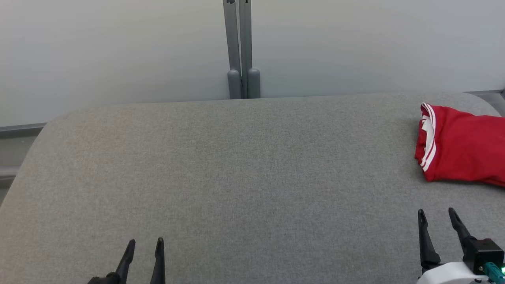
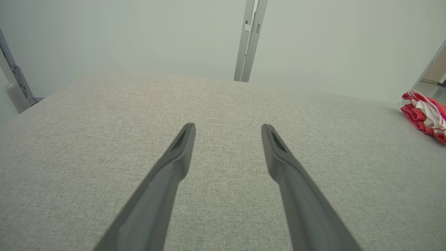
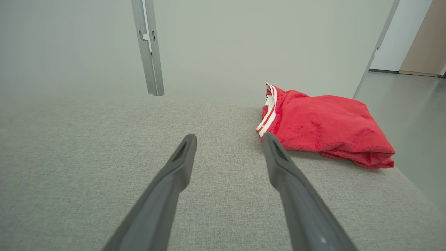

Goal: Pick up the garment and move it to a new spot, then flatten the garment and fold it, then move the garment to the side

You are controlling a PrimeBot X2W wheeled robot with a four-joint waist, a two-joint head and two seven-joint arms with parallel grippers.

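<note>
The garment [image 1: 461,150] runs off the head view's right edge, so its far end is unseen; the left wrist view's right edge cuts it too. Its folded-under layers are hidden. The left pincer [image 1: 146,240] is cut off at the bottom edge below its fingers. The post [image 1: 241,47] leaves by the top.
</note>
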